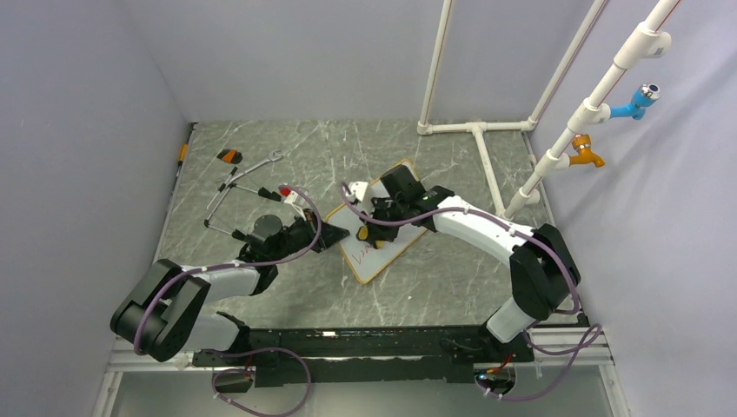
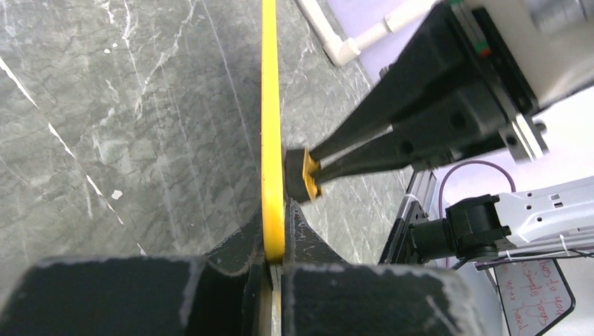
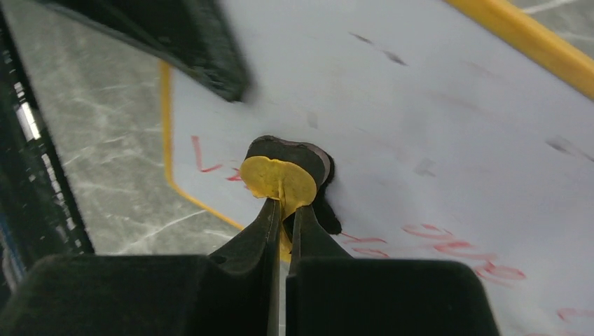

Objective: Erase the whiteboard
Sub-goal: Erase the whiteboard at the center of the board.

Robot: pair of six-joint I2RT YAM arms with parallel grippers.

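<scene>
So the whiteboard [image 1: 382,254] sits about mid-table [image 1: 434,287], turned at an angle to the table edges. The left claw [image 2: 273,255] is clamped down on its yellow frame edge. The right claw [image 3: 284,210] is pinching a little yellow eraser [image 3: 279,176] with its dark pad pressed flat on the white surface. The red writing [image 3: 455,248] right next to it is still there.

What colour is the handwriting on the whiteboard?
Red; the right wrist view shows the whiteboard best.
</scene>
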